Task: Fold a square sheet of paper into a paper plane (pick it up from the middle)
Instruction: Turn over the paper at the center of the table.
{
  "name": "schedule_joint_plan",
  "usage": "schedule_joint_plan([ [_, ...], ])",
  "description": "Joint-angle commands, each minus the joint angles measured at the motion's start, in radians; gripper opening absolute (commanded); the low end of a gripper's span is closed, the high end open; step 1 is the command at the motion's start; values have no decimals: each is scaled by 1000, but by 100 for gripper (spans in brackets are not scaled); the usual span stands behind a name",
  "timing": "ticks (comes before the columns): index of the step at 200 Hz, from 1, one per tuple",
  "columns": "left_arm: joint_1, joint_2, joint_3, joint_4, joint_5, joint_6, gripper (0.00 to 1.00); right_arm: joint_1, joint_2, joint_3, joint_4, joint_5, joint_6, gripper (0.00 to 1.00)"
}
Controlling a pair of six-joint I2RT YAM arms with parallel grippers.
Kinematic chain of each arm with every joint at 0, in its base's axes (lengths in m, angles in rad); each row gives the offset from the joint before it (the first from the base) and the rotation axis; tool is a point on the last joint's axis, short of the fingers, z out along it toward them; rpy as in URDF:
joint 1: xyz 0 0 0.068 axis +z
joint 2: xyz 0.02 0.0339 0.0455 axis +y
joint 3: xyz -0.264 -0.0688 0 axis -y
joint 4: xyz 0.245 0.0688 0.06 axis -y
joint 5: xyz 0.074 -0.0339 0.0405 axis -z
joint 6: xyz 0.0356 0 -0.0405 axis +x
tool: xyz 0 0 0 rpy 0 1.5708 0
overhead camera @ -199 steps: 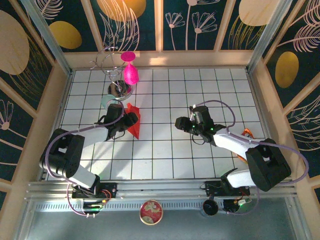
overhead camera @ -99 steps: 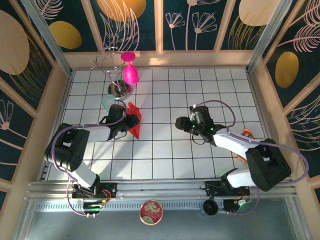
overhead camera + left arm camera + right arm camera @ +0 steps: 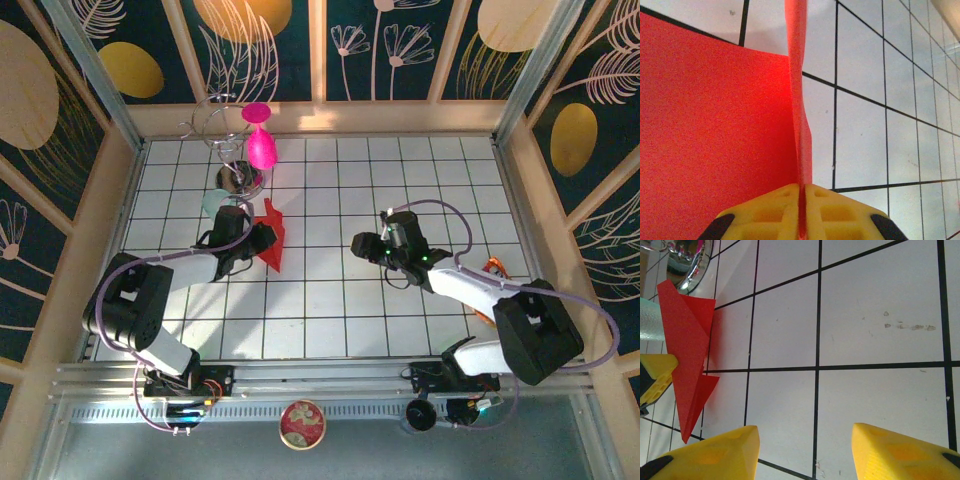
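Note:
The square sheet of paper is creased into a bright red pointed dart, the paper plane (image 3: 270,238), lying left of the table's middle. My left gripper (image 3: 257,240) is shut on its central upright fold. In the left wrist view the thin red ridge (image 3: 799,125) runs straight out from between the closed yellow jaws (image 3: 801,205), and one wing (image 3: 715,130) spreads flat to the left. My right gripper (image 3: 358,246) hovers open about two tiles to the right, holding nothing. The right wrist view looks past its fingers (image 3: 805,440) at the plane (image 3: 687,350).
A magenta goblet (image 3: 260,140) and a wire stand with a shiny metal base (image 3: 240,180) stand behind the plane. A pale teal cup (image 3: 214,204) sits by the left arm. An orange object (image 3: 492,268) lies at the right edge. Wooden walls frame the tiled table (image 3: 330,320).
My left gripper's jaws have shut on the plane's central fold, and the plane has shifted slightly toward the back. The right arm has not moved.

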Motion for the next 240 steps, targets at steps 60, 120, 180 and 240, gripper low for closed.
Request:
schedule_joint_plan([
  [60, -196, -71, 244, -515, -426, 156, 10, -35, -145, -53, 76, 27, 57, 52],
  [120, -402, 203, 598, -930, -907, 193, 10, -103, -217, -109, 44, 56, 93, 52],
  [180, -500, 508, 802, -1137, -1125, 189, 8, -156, -271, -134, -26, 96, 101, 52],
  [240, -542, 635, 854, -1116, -1114, 181, 8, -222, -350, -166, -137, 188, 111, 52],
])
